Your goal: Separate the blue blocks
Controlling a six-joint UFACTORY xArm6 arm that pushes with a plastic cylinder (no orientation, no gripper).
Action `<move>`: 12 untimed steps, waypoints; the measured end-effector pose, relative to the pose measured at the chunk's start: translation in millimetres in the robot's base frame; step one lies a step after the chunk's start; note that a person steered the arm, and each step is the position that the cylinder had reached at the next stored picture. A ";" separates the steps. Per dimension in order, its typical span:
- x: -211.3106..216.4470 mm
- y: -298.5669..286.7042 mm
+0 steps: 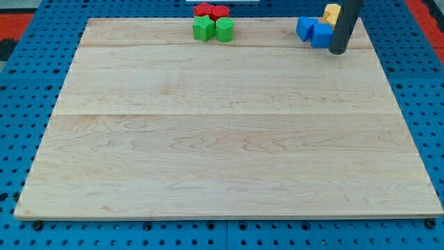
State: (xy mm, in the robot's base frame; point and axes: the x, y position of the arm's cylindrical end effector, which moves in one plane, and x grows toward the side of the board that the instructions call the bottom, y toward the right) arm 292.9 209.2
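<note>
Two blue blocks sit touching at the view's top right: one blue block [305, 28] on the left and a blue cube-like block [320, 35] on the right. My tip [338, 51] rests on the board just right of and slightly below the right blue block, close to or touching it. A yellow block [331, 12] lies behind the rod, above the blue pair, partly hidden by the rod.
At the top middle sits a cluster: a red star-like block [203, 10], a red block [220, 11], a green block [203, 28] and a green cylinder-like block [224, 29]. The wooden board [222, 139] lies on a blue pegboard.
</note>
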 end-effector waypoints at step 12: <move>-74.5 -47.1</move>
State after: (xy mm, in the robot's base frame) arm 218.4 162.1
